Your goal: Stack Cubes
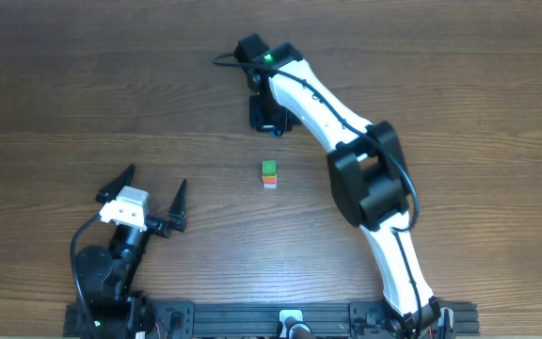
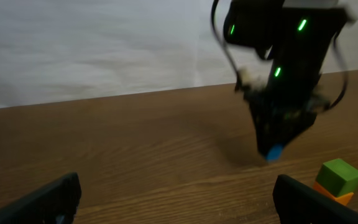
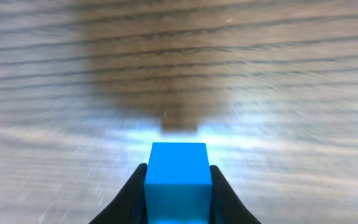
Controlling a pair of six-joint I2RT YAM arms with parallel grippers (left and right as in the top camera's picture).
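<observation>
**Status.** The right tool [image 3: 178,175] is closed on the small blue plastic cube [image 3: 178,163] and holds it just above the brown wood-grain tabletop [image 1: 64,75]. This point is on the far side of the stack, near it but apart from it. The left tool [image 1: 155,179] rests spread open and empty, well apart from the stack.

**Hazards.**
- Off-centre placement: the stack is narrow, so a blue cube set down askew would likely slide off or topple it.
- Finger contact: the fingers flank the blue cube on both sides, and a low approach could knock the green cube [image 1: 269,168].
- Early release: a drop from height may bounce the cube.

**Inventory.**
- Blue cube: one.
- Green cube: one, on top of the stack.
- Orange cube [image 2: 332,194]: one, under the green.
- A pale layer at the stack's base: cannot be identified.
- Tools: two.
</observation>
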